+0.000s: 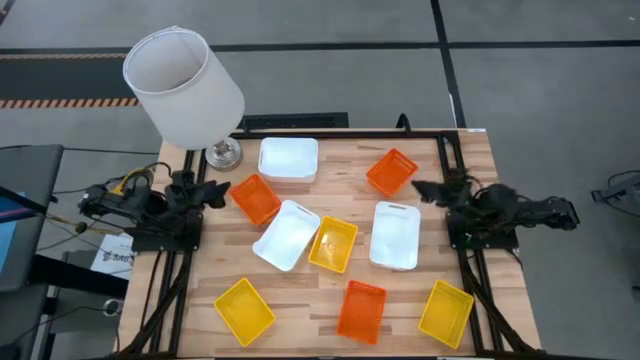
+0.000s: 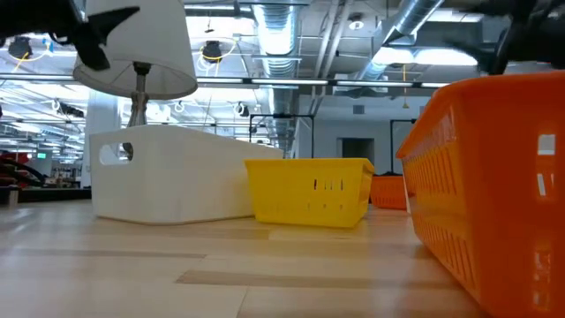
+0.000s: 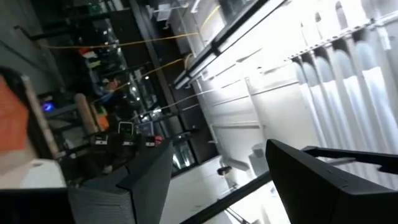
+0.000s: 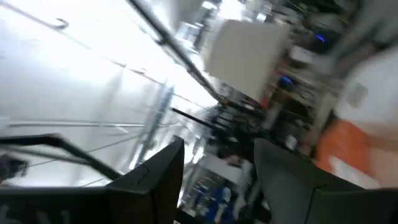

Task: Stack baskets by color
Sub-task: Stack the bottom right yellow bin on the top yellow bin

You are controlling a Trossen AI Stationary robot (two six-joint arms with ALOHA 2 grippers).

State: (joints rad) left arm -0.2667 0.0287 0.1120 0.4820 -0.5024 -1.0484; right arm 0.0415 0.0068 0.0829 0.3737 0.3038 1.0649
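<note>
Three white baskets, three orange ones and three yellow ones lie singly on the wooden table, each on its bottom. My left gripper hovers open at the table's left edge, just left of an orange basket. Its wrist view shows my left gripper tipped up toward the room with nothing between the fingers. My right gripper hovers open at the right edge, near the far-right orange basket. In its wrist view my right gripper is likewise tipped up.
A lamp with a large white shade stands on its metal base at the table's far left corner, beside a white basket. Black frame rails run along both side edges. Bare wood lies between the near row and the middle baskets.
</note>
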